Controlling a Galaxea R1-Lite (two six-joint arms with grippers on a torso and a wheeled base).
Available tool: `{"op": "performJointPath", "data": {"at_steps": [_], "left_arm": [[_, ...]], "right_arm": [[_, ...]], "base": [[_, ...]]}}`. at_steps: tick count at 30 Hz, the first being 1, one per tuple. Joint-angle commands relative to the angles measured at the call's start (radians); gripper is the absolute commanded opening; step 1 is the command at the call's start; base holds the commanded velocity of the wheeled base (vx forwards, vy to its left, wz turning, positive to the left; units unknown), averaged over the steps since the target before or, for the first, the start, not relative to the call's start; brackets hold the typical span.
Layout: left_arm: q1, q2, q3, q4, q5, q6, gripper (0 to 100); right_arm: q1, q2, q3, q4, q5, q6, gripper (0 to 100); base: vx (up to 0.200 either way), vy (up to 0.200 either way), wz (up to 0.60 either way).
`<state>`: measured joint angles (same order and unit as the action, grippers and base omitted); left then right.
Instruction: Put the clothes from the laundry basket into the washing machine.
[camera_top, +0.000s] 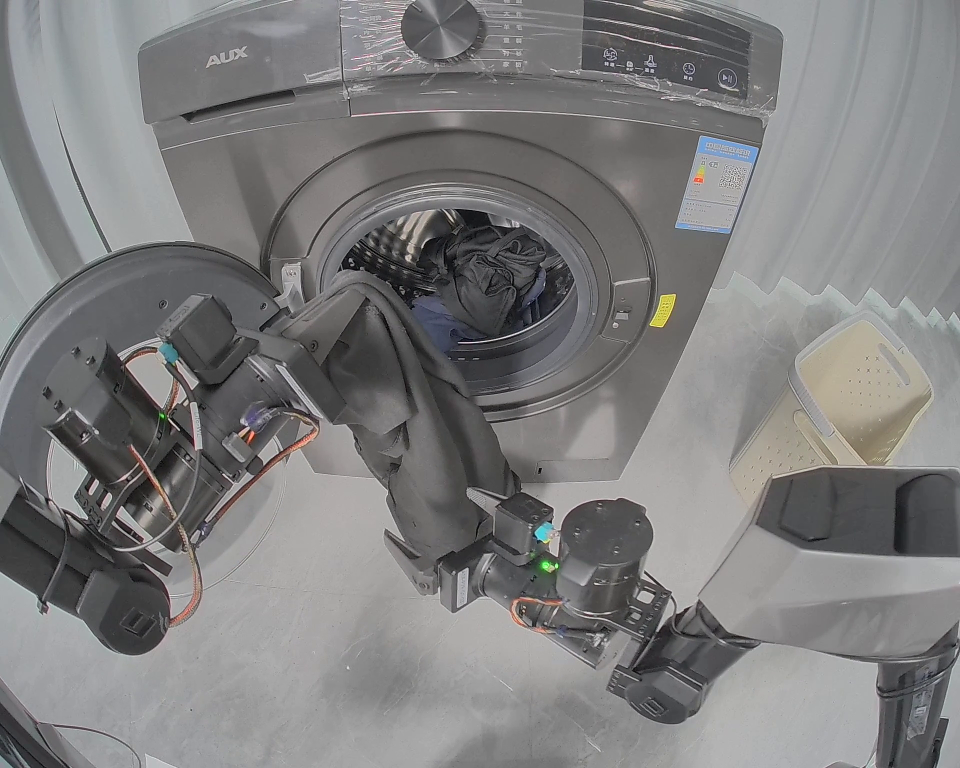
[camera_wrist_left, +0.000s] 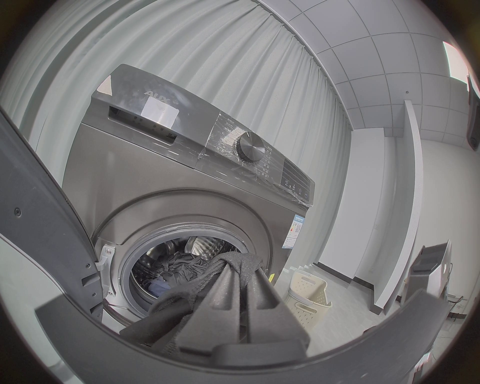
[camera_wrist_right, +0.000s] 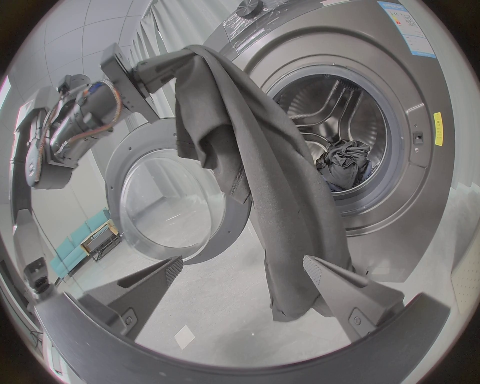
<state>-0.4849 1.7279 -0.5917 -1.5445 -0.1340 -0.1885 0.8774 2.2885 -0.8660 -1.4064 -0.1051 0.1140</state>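
Left pincer (camera_wrist_left: 243, 274) pinches a dark garment (camera_top: 420, 420) at the washing machine (camera_top: 600, 150) mouth, the cloth hanging toward the grey floor (camera_top: 300, 640). I see my right pincer (camera_wrist_right: 242, 262) spread beside its lower end. The laundry basket (camera_top: 850, 400) stands near pale curtains (camera_top: 870, 120).

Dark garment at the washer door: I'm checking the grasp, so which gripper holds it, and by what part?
The left gripper is shut on the top end of the dark garment. The right gripper is open by its lower end, clamping nothing.
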Motion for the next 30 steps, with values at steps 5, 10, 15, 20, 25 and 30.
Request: {"op": "performJointPath", "data": {"at_steps": [5, 10, 15, 20, 25, 30], "left_arm": [[-0.004, -0.011, -0.003, 0.000, -0.002, -0.002, 0], [-0.001, -0.010, -0.002, -0.002, -0.002, -0.003, 0], [0.008, -0.001, 0.000, -0.002, -0.002, -0.005, 0], [0.031, 0.002, 0.003, -0.002, -0.002, -0.005, 0], [0.046, 0.013, 0.006, -0.002, -0.002, -0.003, 0], [0.065, 0.016, 0.010, -0.002, -0.002, -0.003, 0]], "right_arm": [[-0.060, 0.209, -0.232, 0.014, 0.001, -0.014, 100], [-0.074, 0.253, -0.309, 0.010, -0.010, -0.024, 0], [-0.063, 0.230, -0.281, 0.000, -0.010, -0.020, 0], [-0.043, 0.091, -0.139, -0.003, -0.007, -0.017, 0], [-0.049, -0.116, 0.061, 0.006, 0.007, -0.020, 0], [-0.094, -0.231, 0.200, -0.002, 0.054, -0.024, 0]], "base": [[0.000, 0.000, 0.00], [0.000, 0.000, 0.00], [0.000, 0.000, 0.00], [0.000, 0.000, 0.00], [0.000, 0.000, 0.00], [0.000, 0.000, 0.00]]}}
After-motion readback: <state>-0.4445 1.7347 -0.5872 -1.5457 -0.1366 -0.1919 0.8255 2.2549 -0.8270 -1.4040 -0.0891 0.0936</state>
